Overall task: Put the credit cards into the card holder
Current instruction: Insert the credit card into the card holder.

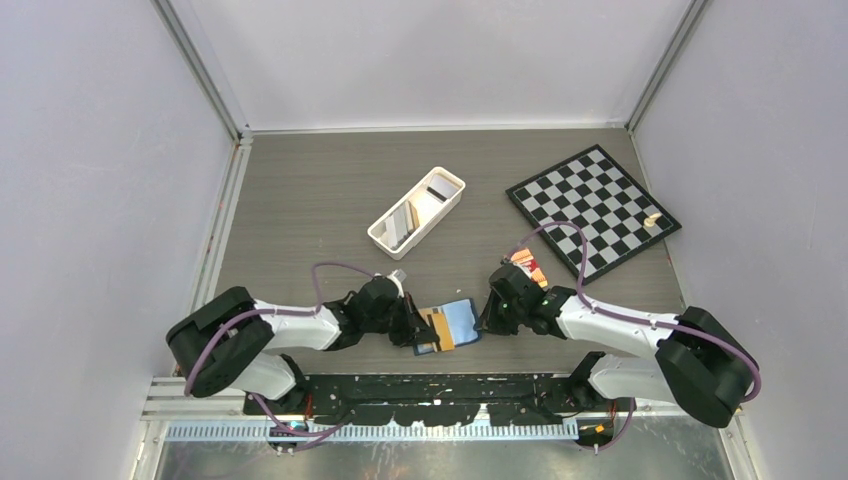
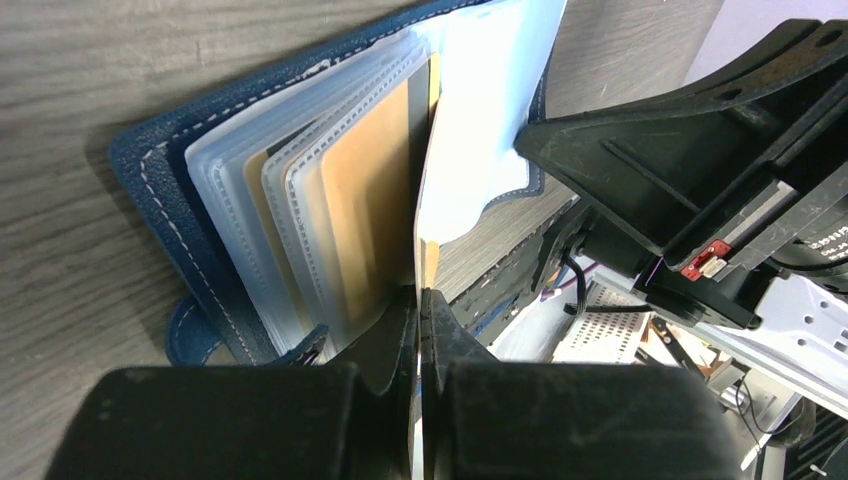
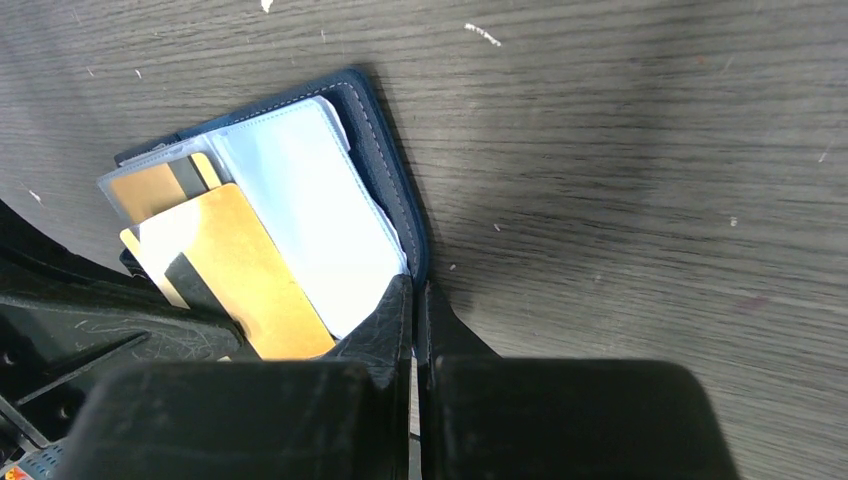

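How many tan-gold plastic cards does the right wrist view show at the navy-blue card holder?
2. One tan-gold card sits in a clear sleeve of the navy-blue card holder; a dark-striped tan-gold card lies over the sleeves, pinched by the left gripper. Others may hide in sleeves.

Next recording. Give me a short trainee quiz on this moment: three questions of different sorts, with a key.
1. True or false: the card holder lies closed.
2. What does the left gripper pinch? A) gold card; B) chessboard; C) white tray.
3. Fill in: the right gripper is shut on the edge of the ____.
Key: 1 false; 2 A; 3 card holder.
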Available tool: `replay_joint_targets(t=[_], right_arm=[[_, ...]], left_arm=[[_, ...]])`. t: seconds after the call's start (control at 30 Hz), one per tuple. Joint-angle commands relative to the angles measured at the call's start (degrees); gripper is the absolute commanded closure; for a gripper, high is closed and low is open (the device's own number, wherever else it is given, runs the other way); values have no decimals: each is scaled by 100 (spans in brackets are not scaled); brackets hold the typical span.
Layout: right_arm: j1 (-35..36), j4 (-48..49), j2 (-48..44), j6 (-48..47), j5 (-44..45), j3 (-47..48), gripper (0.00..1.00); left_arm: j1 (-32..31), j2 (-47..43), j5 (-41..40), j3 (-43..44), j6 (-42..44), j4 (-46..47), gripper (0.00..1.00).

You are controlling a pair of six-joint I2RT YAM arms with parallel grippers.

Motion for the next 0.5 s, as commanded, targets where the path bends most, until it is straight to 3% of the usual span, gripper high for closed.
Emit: replay_joint_targets(t=[0.0, 0.47], right_arm=[[27, -263, 143, -91, 396, 34, 99], [39, -282, 172, -91, 397, 37, 100]], left_arm=[[144, 207, 73, 27, 216, 302, 100], [452, 516, 313, 72, 634, 115, 100]])
